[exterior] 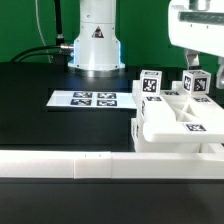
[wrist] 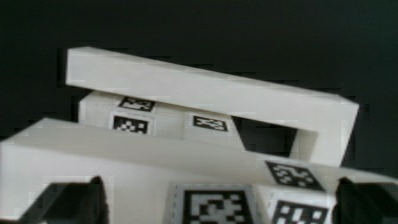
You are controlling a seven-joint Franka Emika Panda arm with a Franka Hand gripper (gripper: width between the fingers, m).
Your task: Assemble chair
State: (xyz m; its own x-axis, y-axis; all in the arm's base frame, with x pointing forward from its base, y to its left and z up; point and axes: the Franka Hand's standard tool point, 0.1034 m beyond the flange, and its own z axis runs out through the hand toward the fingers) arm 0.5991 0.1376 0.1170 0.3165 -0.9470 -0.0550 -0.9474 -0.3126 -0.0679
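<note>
On the dark surface (exterior: 40, 120) we see the white plastic chair (exterior: 175, 115), light and stiff we judge, best gripped across a flat panel by the open fingers (wrist: 63, 200).

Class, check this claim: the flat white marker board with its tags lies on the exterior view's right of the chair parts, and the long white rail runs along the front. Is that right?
Not quite. In the exterior view the marker board lies on the exterior view's left of the chair parts, not the right. The rail does run along the front.
</note>
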